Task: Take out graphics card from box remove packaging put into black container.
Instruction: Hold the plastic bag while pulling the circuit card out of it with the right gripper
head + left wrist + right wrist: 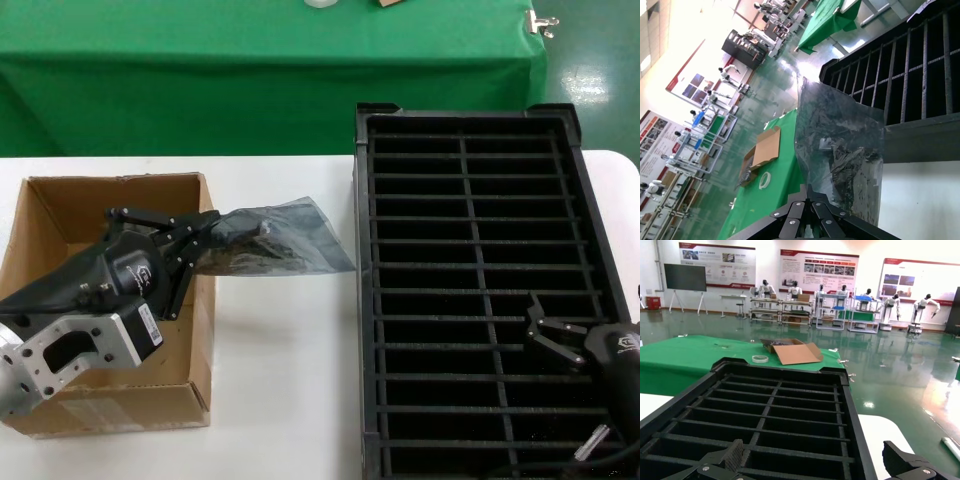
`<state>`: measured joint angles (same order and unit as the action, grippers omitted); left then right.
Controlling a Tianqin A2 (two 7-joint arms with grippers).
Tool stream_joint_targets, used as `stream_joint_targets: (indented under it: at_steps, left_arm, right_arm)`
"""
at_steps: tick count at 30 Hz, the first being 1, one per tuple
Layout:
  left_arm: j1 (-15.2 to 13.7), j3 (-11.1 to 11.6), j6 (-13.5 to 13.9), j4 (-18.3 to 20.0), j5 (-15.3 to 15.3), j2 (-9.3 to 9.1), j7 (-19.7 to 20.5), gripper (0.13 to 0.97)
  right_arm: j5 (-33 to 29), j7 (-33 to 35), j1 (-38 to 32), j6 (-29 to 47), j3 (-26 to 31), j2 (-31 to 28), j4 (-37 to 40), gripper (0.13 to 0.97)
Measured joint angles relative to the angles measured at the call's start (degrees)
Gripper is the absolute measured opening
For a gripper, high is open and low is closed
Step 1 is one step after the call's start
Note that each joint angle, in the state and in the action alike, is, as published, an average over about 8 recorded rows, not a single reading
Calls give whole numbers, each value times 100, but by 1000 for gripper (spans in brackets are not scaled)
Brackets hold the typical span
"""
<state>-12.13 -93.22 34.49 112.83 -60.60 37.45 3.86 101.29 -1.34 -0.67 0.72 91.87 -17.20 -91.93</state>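
Left gripper (pixel 203 243) clamping packaging (pixel 278 240) left of centre frame, bag hanging over desk (pixel 280 380) between box (pixel 60 215) and black container (pixel 466 290). Right gripper (pixel 550 333) hovering wide open, lower right.

The box (pixel 60 215) is brown corrugated cardboard, matt and plain inside. The packaging (pixel 285 240) is thin dark grey translucent plastic film, crinkled and glossy, catching bright glints in the left wrist view. The black container (pixel 362 300) is matt black plastic with thin moulded slats. The table (pixel 280 390) top is smooth white. Green cloth (pixel 250 80) drapes the far table. The left gripper (pixel 195 250) is matt black, on a bare metal wrist.
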Motion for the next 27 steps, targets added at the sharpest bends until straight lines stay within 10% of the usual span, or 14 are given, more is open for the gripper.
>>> stream_joint_targets:
  at_steps: [27]
  left_arm:
    - [0,-1,0,0,0,0,0,139]
  right_arm:
    - [361,267,-625,2159,736,-461,-450,906]
